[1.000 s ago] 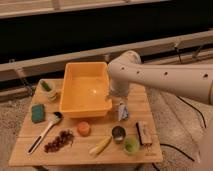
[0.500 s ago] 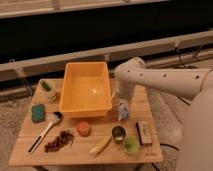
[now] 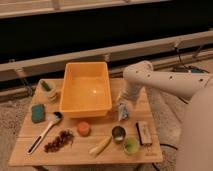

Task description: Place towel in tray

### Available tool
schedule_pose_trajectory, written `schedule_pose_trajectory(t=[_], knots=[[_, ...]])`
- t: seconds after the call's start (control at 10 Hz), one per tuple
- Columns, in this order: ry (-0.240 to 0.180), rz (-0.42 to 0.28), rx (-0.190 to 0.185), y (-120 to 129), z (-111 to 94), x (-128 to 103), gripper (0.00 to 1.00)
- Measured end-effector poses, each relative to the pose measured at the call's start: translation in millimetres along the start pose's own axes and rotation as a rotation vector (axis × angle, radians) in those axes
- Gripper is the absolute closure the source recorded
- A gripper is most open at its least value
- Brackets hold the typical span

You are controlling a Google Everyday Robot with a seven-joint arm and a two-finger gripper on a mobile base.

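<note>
Over by the tray's (image 3: pixel 85 90) right front corner, the gripper (image 3: pixel 122 105) is still well above the table (image 3: pixel 75 155), open and coming down towards a small pale bundle that looks like the towel (image 3: pixel 123 115). The gripper isn't clamped on it yet. The towel sits outside the tray, just beside its right wall, and the tray itself is bare inside. So progress-wise, the robot has only got as far as reaching down for the towel. A lift, a short carry left over the rim and a drop are all not yet done. The can (image 3: pixel 118 133) sits close by, so lifting cleanly matters.
</note>
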State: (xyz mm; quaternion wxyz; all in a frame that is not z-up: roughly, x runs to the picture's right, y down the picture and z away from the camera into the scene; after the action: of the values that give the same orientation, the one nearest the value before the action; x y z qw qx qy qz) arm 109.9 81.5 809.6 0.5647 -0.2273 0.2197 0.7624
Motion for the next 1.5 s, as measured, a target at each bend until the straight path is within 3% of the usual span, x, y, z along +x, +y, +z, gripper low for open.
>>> schedule_pose_trajectory(t=[0.4, 0.8, 1.3, 1.5], knots=[[0.066, 0.007, 0.030, -6.9, 30.4, -13.3, 0.35], [0.120, 0.022, 0.029, -11.4, 53.8, -20.5, 0.35], [0.199, -0.071, 0.091, 25.0, 84.1, -8.4, 0.35], [0.224, -0.080, 0.121, 28.7, 93.6, -5.3, 0.45]])
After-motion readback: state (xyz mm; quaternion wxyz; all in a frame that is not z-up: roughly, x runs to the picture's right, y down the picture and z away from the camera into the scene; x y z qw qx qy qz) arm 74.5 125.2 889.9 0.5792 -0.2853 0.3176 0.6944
